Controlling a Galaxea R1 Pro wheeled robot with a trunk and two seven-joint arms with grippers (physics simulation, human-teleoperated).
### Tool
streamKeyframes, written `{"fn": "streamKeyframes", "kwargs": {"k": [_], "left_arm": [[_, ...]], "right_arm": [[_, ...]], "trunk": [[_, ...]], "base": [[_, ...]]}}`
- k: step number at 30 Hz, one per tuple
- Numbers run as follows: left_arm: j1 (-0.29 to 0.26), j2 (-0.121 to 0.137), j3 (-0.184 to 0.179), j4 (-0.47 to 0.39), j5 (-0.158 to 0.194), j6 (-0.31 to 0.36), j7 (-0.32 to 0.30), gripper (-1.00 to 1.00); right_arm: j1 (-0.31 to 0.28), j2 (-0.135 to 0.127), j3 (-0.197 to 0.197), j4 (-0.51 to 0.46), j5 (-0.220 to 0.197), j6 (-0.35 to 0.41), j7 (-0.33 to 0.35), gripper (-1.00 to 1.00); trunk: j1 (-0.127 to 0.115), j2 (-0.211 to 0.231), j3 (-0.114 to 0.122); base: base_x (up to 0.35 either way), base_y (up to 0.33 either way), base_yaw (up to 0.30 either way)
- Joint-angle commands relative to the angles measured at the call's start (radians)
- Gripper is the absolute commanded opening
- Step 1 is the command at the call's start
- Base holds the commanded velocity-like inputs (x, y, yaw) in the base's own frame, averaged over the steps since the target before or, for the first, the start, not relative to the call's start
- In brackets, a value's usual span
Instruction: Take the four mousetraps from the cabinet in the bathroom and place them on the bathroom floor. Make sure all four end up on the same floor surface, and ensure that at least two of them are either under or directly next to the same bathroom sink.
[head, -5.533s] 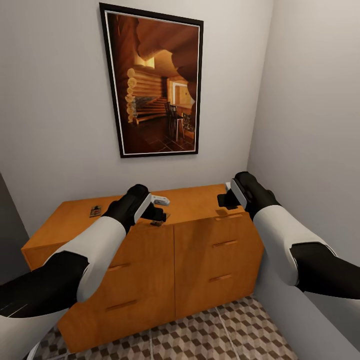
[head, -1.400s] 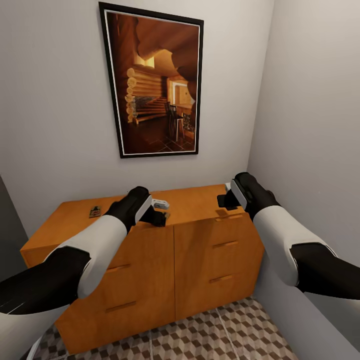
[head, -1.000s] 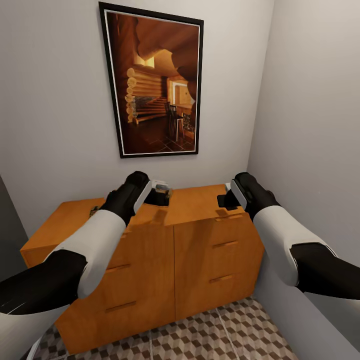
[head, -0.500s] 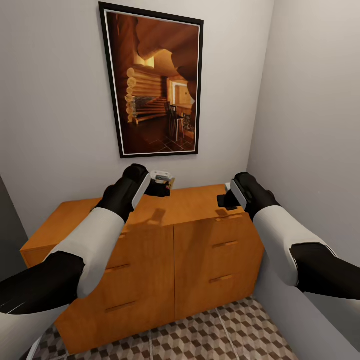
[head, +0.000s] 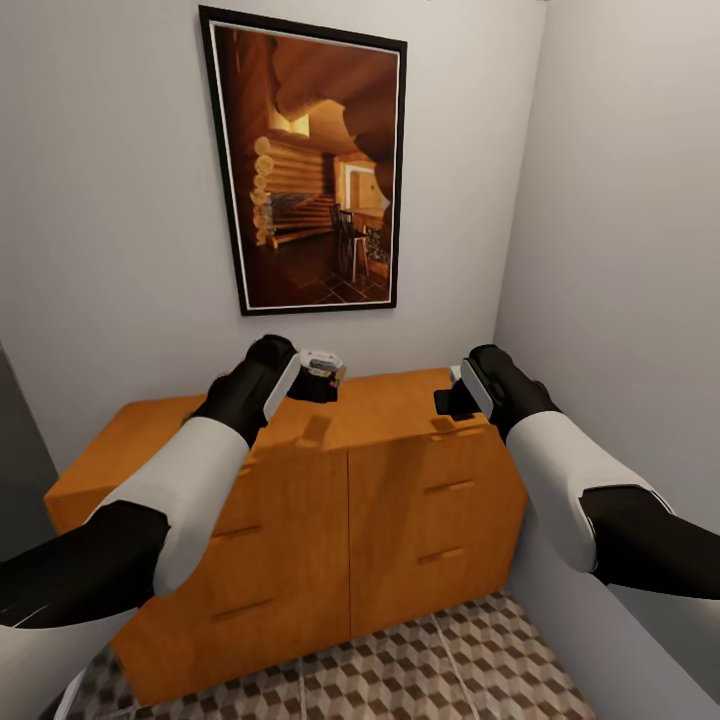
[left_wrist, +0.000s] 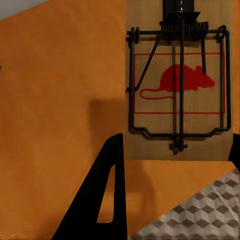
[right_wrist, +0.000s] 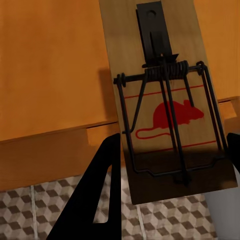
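Note:
My left gripper (head: 322, 378) hangs above the orange-brown cabinet (head: 400, 480), shut on a mousetrap (left_wrist: 177, 85). That mousetrap is a tan wooden slab with a red mouse print and dark wire, held between the fingers (left_wrist: 100, 200) clear of the cabinet top (left_wrist: 55, 100). My right gripper (head: 447, 400) hovers at the cabinet's front right edge, shut on a second mousetrap (right_wrist: 165, 115) of the same kind. Below that one I see a drawer handle (right_wrist: 100, 135) and the cube-patterned floor (right_wrist: 165, 215).
A framed picture (head: 305, 165) of a log interior hangs on the wall behind the cabinet. A grey wall (head: 630, 250) stands close on the right. Cube-patterned tiles (head: 420, 660) run in front of the cabinet.
My left gripper has risen off the cabinet top with its mousetrap and moved a little toward the wall. The left arm now covers the loose trap at the cabinet's left. The right arm stayed still.

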Motion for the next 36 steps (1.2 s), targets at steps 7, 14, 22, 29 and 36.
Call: {"fn": "streamKeyframes", "kwargs": {"k": [7,14,22,29,36], "left_arm": [[-0.001,0.007,0.047,0.058,0.004,0.004,0.002,-1.0],[-0.001,0.037,0.094,0.072,0.001,0.004,0.003,-1.0],[-0.001,0.047,0.103,0.073,0.001,0.004,0.004,-1.0],[-0.001,0.048,0.104,0.074,0.001,0.004,0.004,-1.0],[-0.001,0.049,0.106,0.077,0.001,0.004,0.004,-1.0]], "right_arm": [[-0.001,0.0,0.004,0.0,-0.004,0.004,-0.004,-1.0],[-0.001,0.005,0.005,0.014,0.002,0.004,-0.005,-1.0],[-0.001,0.011,0.007,0.016,0.004,0.004,-0.004,-1.0],[-0.001,0.013,0.007,0.015,0.003,0.004,-0.004,-1.0],[-0.001,0.013,0.007,0.016,0.001,-0.011,-0.004,-1.0]], "trunk": [[0.0,-0.001,-0.001],[0.0,-0.001,-0.001],[0.0,-0.001,-0.001],[0.0,-0.001,-0.001],[0.0,-0.001,-0.001]], "base": [[-0.28,0.0,0.0],[-0.338,0.0,0.0],[-0.344,0.0,0.0],[-0.345,0.0,0.0],[-0.345,0.0,0.0]]}}
